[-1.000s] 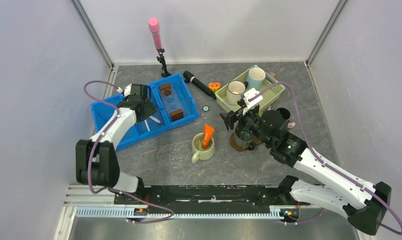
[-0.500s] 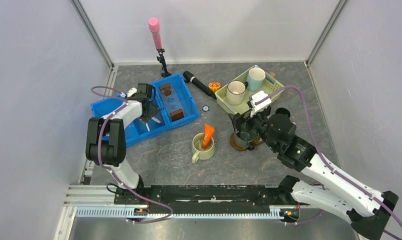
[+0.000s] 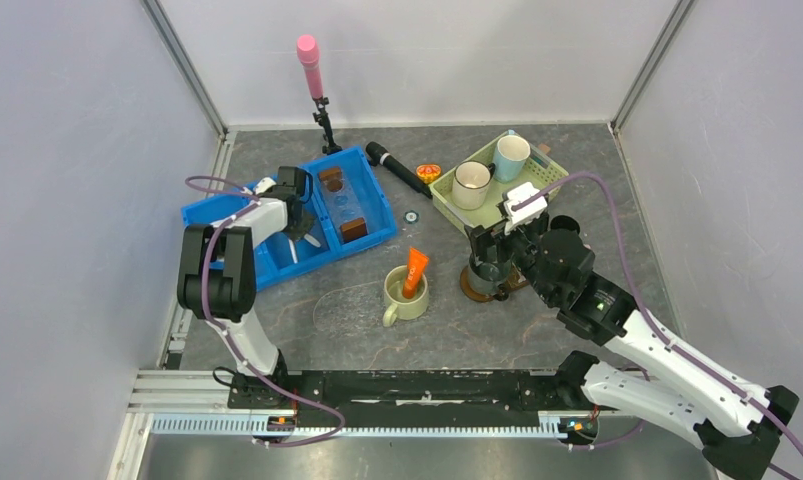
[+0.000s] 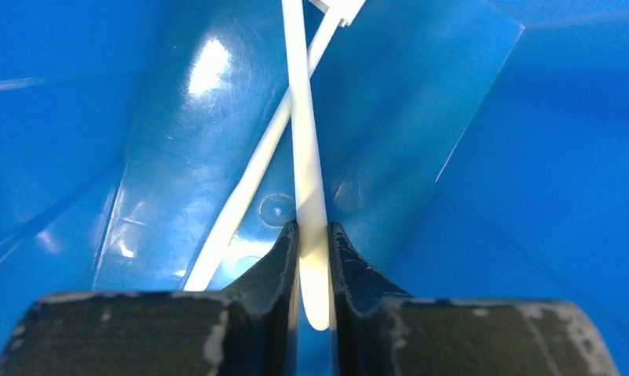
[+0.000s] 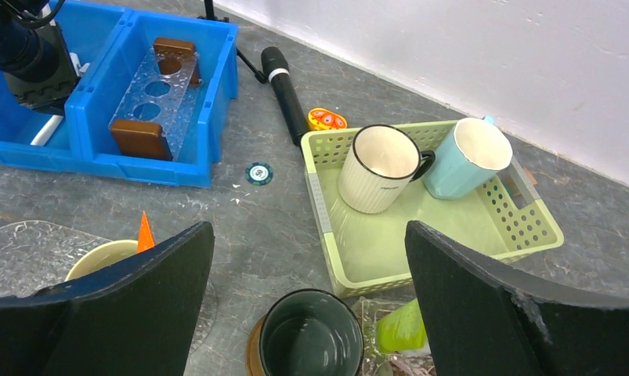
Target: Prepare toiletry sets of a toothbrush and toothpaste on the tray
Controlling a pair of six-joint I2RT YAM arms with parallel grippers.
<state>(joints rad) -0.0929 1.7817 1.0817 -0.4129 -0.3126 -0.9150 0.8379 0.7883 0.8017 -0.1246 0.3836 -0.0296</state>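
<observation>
In the left wrist view my left gripper is shut on the handle of a white toothbrush inside the blue bin. A second white toothbrush lies crossed under it. From above, the left gripper is down in the bin's middle compartment. My right gripper is open wide over a dark green mug that stands on the brown tray. A green tube lies just right of that mug. An orange tube stands in a pale yellow mug.
A pale green basket at the back right holds a white mug and a light blue mug. A black microphone lies between bin and basket. A pink microphone stands at the back. A clear plastic sheet lies beside the yellow mug.
My left gripper has gone down into the bin and shut on the white toothbrush. The right gripper has opened wider and shifted slightly right over the dark mug.
</observation>
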